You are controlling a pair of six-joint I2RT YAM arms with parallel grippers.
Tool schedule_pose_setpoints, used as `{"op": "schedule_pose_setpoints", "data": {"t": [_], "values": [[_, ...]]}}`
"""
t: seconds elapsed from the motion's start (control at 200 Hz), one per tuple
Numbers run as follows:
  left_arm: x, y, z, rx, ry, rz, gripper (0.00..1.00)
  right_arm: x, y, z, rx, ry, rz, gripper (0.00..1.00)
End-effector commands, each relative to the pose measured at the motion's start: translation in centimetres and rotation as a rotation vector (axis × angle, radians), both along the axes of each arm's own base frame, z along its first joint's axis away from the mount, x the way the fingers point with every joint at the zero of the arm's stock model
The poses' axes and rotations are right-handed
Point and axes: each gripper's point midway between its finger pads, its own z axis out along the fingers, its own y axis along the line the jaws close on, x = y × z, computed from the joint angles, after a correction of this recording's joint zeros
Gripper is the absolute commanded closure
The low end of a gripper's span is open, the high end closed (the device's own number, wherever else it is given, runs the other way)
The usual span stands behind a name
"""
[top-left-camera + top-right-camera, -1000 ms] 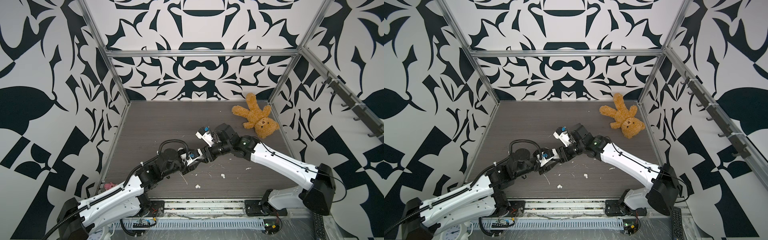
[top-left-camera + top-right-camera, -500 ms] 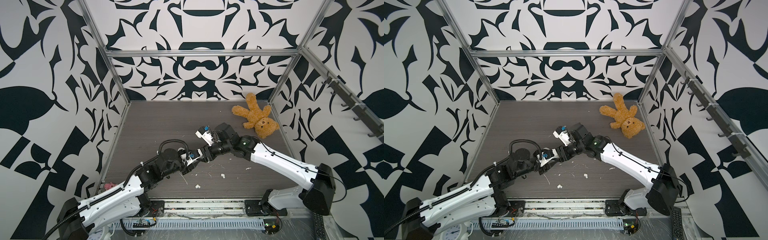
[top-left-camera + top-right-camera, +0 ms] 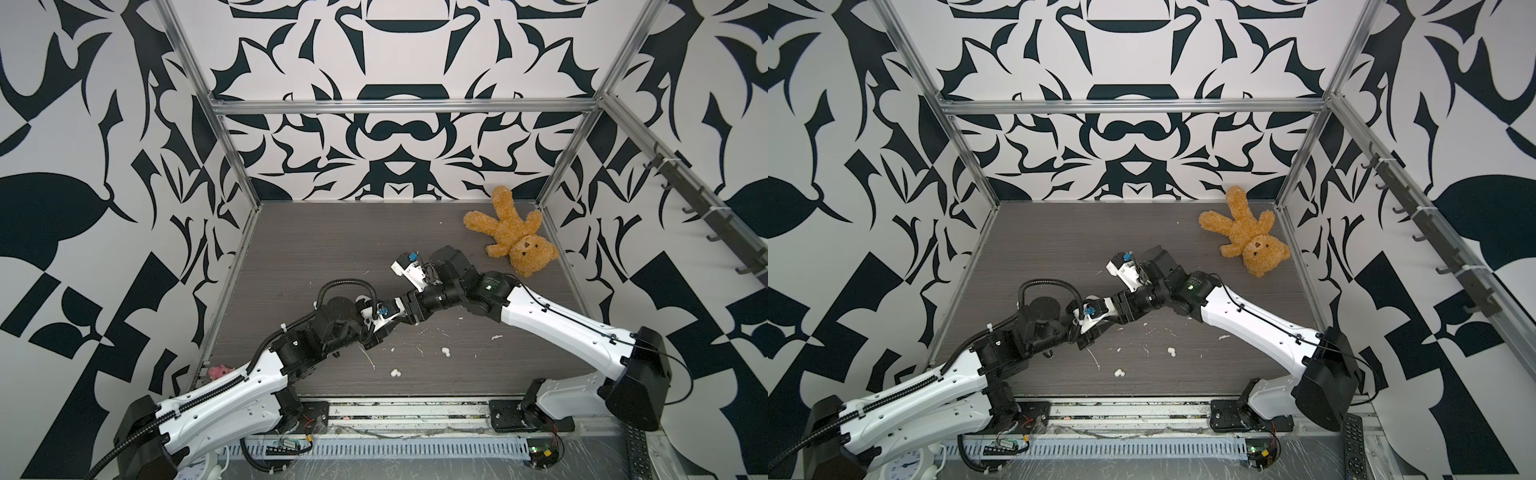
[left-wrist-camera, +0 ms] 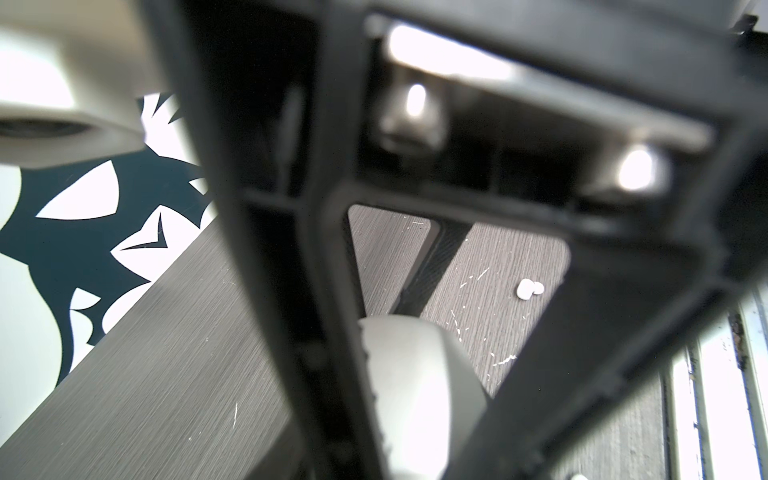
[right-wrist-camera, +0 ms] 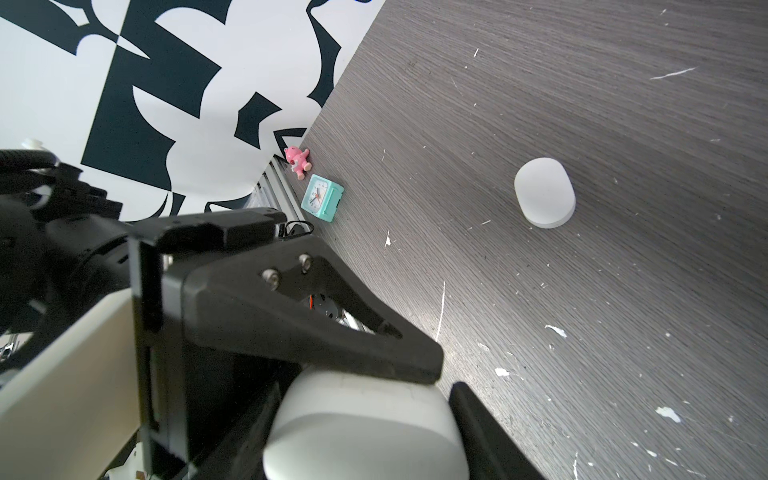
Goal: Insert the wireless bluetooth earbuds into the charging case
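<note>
Where patterned walls (image 3: 386,137) end, grey tabletop (image 3: 332,245) lies

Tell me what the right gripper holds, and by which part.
Right gripper holds a white oval plastic charging case, pinched across its opposite sides.

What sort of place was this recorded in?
Likely a lab robot test cell, not a home: an aluminium frame carrying black-and-white patterned walls boxes in a grey wood-grain table, with the left arm and right arm mounted at its front edge.
</note>
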Motion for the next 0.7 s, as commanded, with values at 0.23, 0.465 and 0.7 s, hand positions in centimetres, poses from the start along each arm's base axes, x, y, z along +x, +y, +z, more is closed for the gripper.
{"op": "schedule_pose_setpoints", "data": {"t": [0.23,0.465,0.7], "values": [[1.10,0.50,1.79,-0.043,-0.066,0.061,1.00,-0.66,0.83,1.14,0.067,-0.006,0.035,0.72],[1.04,0.52,1.66,-0.040,-0.069,0.057,1.00,-0.60,0.52,1.45,0.069,-0.019,0.016,0.43],[0.91,0.52,1.56,-0.038,-0.068,0.050,1.00,-0.69,0.33,1.35,0.067,-0.019,0.013,0.23]]}}
